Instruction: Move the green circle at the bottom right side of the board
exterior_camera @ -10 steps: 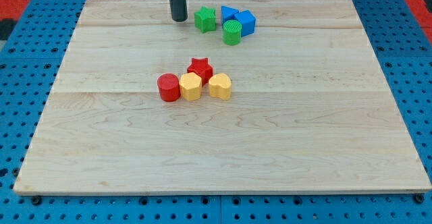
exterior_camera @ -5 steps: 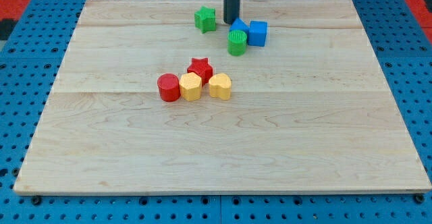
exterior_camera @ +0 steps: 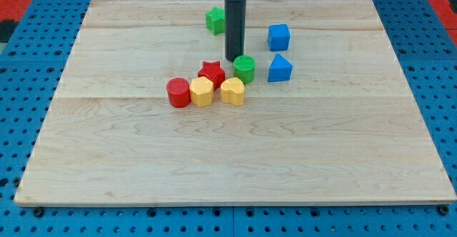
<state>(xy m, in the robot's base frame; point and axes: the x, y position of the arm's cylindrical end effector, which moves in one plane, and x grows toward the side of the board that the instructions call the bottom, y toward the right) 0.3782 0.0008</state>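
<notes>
The pale wooden board (exterior_camera: 235, 158) lay on a blue pegboard table (exterior_camera: 21, 108). The arm had no pincer — only a rod whose tip (exterior_camera: 234, 59) touched the green circle (exterior_camera: 244, 68) near the board's middle, beside the red star (exterior_camera: 211, 72).

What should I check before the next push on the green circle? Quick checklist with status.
1. My tip at the green circle: just to its upper left, touching or nearly so. Ok.
2. Push line toward the board's bottom right: bare wood. Ok.
3. Yellow heart-like block close below the circle: may get clipped. Not ok.
4. Blue triangular block to the circle's right: gap shows. Ok.
5. Red star left of the circle: off the path. Ok.
6. Exact tip contact: cannot tell.
</notes>
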